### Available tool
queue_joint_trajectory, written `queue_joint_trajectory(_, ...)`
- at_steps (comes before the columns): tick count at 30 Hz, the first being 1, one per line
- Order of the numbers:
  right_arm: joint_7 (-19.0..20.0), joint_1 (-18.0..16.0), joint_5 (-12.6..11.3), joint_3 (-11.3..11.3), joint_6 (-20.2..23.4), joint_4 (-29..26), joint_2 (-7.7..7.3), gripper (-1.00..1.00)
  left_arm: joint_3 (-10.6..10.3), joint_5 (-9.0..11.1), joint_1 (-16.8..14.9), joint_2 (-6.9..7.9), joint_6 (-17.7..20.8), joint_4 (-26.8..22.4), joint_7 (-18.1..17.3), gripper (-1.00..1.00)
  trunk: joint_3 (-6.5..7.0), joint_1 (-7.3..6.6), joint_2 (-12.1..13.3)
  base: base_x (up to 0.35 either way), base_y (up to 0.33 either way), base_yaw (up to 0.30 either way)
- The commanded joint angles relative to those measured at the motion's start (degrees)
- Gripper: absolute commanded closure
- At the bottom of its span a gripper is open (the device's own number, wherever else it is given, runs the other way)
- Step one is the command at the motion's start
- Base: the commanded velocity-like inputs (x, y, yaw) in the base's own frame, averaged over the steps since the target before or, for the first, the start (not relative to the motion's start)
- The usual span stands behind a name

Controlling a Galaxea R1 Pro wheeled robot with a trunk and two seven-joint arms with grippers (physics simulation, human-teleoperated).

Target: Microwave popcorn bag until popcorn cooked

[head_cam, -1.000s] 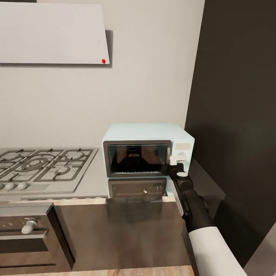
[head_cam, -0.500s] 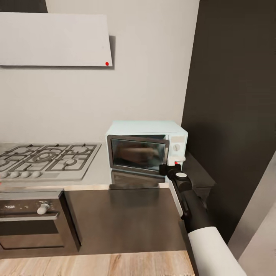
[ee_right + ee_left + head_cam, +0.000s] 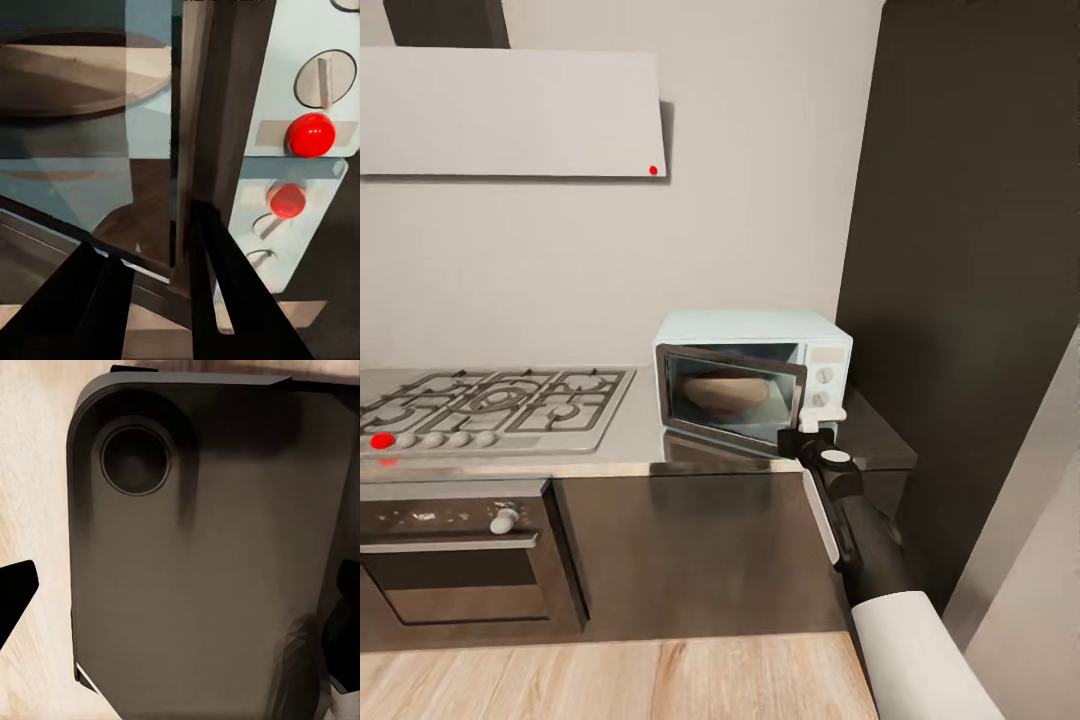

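Note:
The pale mint-blue microwave (image 3: 752,345) stands on the grey countertop (image 3: 625,445) by the dark wall. Its glass door (image 3: 732,395) is ajar, swung out at the free edge. My right gripper (image 3: 806,438) is at that edge, below the knob panel (image 3: 826,375). In the right wrist view its fingers (image 3: 101,304) straddle the door's grey frame (image 3: 196,150), standing apart. A tan-brown rounded shape (image 3: 725,395) shows through the glass; I cannot tell whether it is the popcorn bag. The popcorn is hidden. My left gripper (image 3: 180,604) is open and holds nothing.
A gas hob (image 3: 490,400) lies left of the microwave, with a red light (image 3: 381,440) at its front. A built-in oven (image 3: 455,560) sits under it. A tall dark cabinet (image 3: 970,280) stands right of the microwave. A hood (image 3: 510,115) hangs above the hob. The floor (image 3: 610,680) is wood.
The camera has backed away, so the whole view shifted. The microwave door has swung from shut to ajar, with my right gripper staying at its free edge.

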Motion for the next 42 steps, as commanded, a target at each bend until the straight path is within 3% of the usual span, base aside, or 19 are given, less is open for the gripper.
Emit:
queue_joint_trajectory(1,-0.9,0.0,1.9,0.1,0.6,0.0,0.0,1.0,0.1,0.3,0.0,0.0,-0.1,-0.1,-0.2,-1.0,-0.07,0.0,0.0,-0.01,0.006,0.0)
queue_joint_trajectory(8,-0.8,0.0,1.9,0.0,0.7,-0.1,0.0,1.0,0.2,0.3,0.0,0.01,-0.1,-0.1,-0.2,-1.0,-0.07,0.0,0.0,-0.001,0.001,0.0)
queue_joint_trajectory(9,-0.8,0.0,1.9,0.0,0.7,-0.1,0.0,-1.0,0.2,0.3,0.0,0.01,-0.1,-0.1,-0.2,-1.0,-0.07,0.0,0.0,0.0,0.0,0.0)
queue_joint_trajectory(20,-0.2,0.0,1.8,0.1,1.1,-0.1,0.0,-1.0,0.2,0.3,0.0,-0.01,-0.1,-0.1,-0.2,-1.0,-0.07,0.0,0.0,0.0,0.0,0.0)
queue_joint_trajectory(23,1.1,2.1,1.9,0.1,2.7,0.0,-0.11,-1.0,0.2,0.3,0.0,-0.01,-0.1,-0.1,-0.2,-1.0,-0.07,0.0,0.0,0.0,0.0,0.0)
queue_joint_trajectory(25,3.0,5.2,2.2,0.2,3.0,-0.1,-0.42,-1.0,0.1,0.3,0.0,-0.01,-0.1,-0.1,-0.2,-1.0,-0.07,0.0,0.0,0.0,0.0,0.0)
queue_joint_trajectory(28,4.3,7.0,2.0,0.2,3.3,-0.1,-4.33,-1.0,0.1,0.3,0.0,-0.01,-0.1,-0.1,-0.2,-1.0,-0.07,0.0,0.0,0.0,0.0,0.0)
queue_joint_trajectory(31,7.3,7.4,1.6,-0.3,3.5,-0.4,-10.49,-1.0,0.1,0.3,0.0,-0.01,-0.1,-0.1,-0.2,-1.0,-0.07,0.0,0.0,0.0,0.0,0.0)
queue_joint_trajectory(33,8.4,7.4,1.6,-2.7,3.5,-0.8,-12.92,-1.0,0.1,0.3,0.0,-0.01,-0.1,-0.1,-0.2,-1.0,-0.07,0.0,0.0,0.0,0.0,0.0)
queue_joint_trajectory(37,9.0,7.4,1.5,-8.8,3.5,-1.2,-14.23,-1.0,0.1,0.3,0.0,0.0,-0.1,-0.1,-0.2,-1.0,-0.07,0.0,0.0,0.0,0.0,0.0)
queue_joint_trajectory(42,9.0,7.4,1.4,-10.0,3.5,-2.6,-14.12,-1.0,0.1,0.3,0.0,0.07,-0.1,-0.1,-0.2,-1.0,-0.07,0.0,0.0,0.0,0.0,0.0)
